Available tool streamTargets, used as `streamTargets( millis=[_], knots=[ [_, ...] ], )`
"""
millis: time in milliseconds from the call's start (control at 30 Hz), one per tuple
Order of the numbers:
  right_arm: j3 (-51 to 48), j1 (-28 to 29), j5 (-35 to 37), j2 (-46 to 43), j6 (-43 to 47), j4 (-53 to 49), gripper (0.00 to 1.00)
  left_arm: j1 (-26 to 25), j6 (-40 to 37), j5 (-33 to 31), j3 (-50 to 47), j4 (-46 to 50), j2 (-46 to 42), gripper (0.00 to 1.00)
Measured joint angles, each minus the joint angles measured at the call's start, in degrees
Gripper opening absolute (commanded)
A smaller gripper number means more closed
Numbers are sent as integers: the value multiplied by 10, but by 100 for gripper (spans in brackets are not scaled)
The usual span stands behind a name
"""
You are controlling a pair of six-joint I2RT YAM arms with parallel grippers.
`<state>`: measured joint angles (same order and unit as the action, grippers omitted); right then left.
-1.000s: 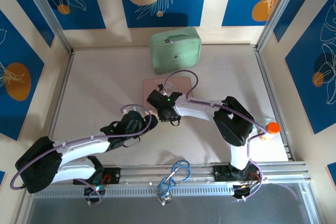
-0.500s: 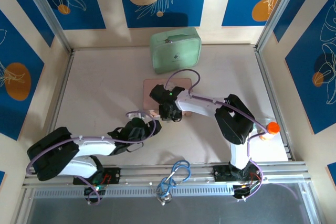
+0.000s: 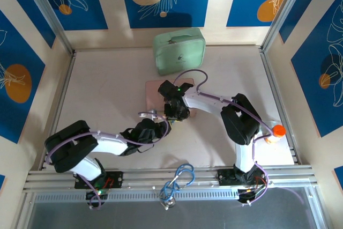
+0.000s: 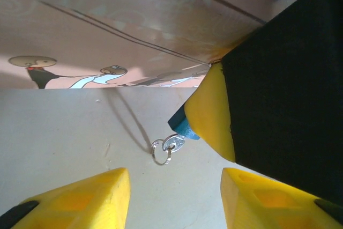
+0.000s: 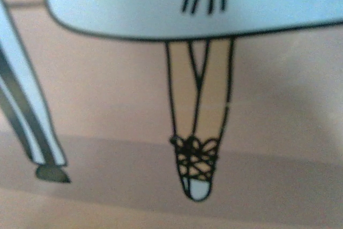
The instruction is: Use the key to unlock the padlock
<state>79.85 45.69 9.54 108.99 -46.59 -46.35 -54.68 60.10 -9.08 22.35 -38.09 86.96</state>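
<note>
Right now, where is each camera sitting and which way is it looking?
Top camera: above and behind the arms, looking down on the table; both arms, left pincer and right pincer show.
Left wrist: low over the table, facing the pink case; its own yellow fingertips show, apart, before the right pincer holding the padlock.
Right wrist: close over the pink case, looking at its printed drawing, blurry.
Shared: top and left wrist both see the right pincer and pink case.

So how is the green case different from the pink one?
The green case sits far back by the wall, untouched; the pink case lies nearer, with the right arm over it. The green case looks thick and puffy; the pink case looks flat. Both lie on the table.
</note>
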Motion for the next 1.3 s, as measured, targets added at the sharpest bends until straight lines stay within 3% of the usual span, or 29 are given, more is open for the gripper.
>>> streamTargets(
  millis=[167, 700, 1300],
  knots=[
    [0, -10, -21, 0, 9, 0, 24, 0, -4, 0, 11, -10, 27, 42],
    [1, -25, -60, 3, 18, 3, 23, 0, -5, 0, 36, -19, 62, 39],
    [0, -37, -77, 3, 27, 6, 23, 2, -5, 11, 54, -17, 81, 25]
  ],
)
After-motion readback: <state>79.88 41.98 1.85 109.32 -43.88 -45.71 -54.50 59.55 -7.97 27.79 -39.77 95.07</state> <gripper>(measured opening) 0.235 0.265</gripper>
